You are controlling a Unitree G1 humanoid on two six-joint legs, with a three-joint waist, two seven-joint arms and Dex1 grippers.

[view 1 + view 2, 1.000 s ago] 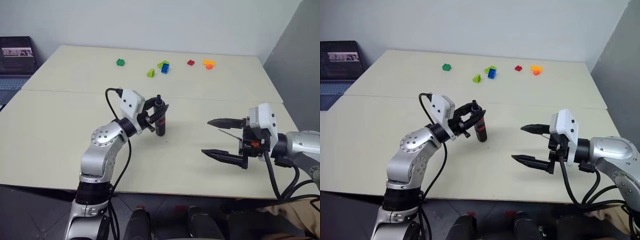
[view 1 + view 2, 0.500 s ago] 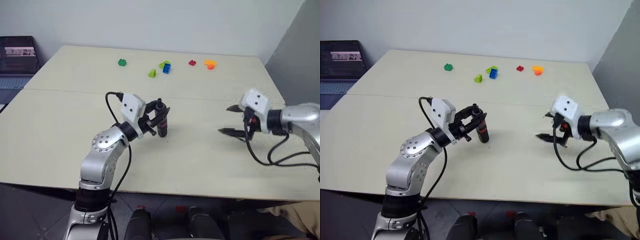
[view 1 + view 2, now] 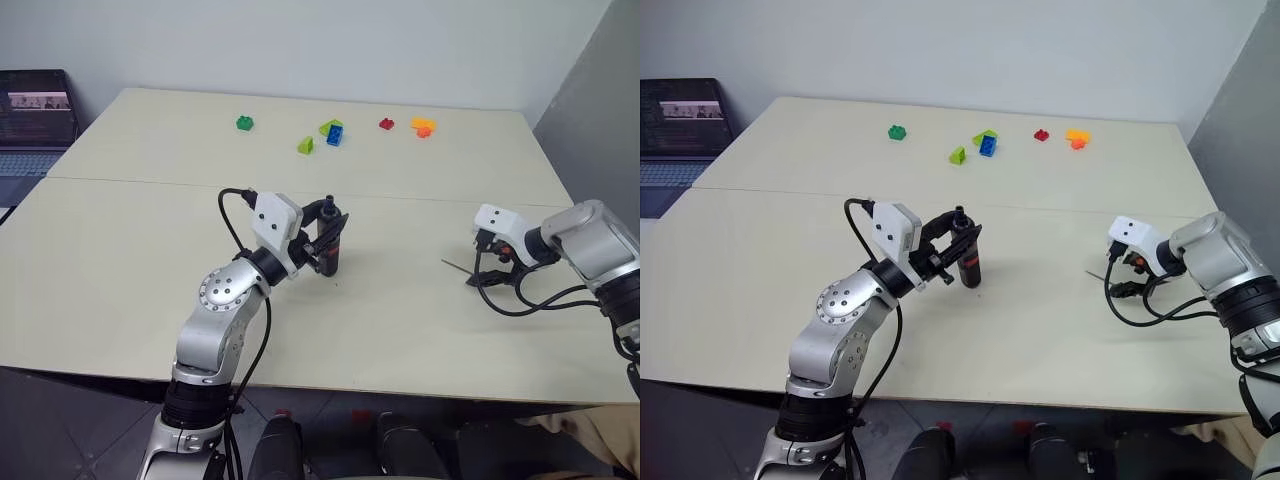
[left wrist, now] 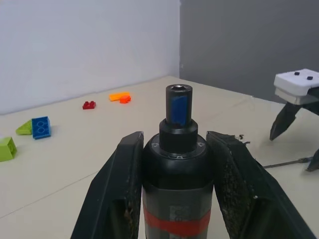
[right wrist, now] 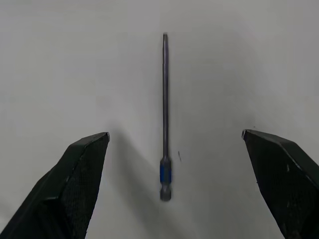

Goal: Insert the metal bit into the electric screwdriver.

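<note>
Now pick-up step: right gripper (image 5: 172, 164) fingers spread wide, straddling metal bit (image 5: 164, 114) lying flat on surface (image 3: 400, 330). Left gripper (image 4: 175, 164) fingers pinching electric screwdriver (image 4: 175, 179) (nose up). Next: descend, pinch thin shaft squarely.

Pale beige counter (image 3: 120, 250) with a seam running left to right. Far side: green brick (image 3: 243, 124), lime wedge (image 3: 303, 146), blue brick (image 3: 332, 135), red brick (image 3: 385, 124), orange bricks (image 3: 419, 127). Near right: metal bit (image 3: 456, 267) lying flat.
</note>
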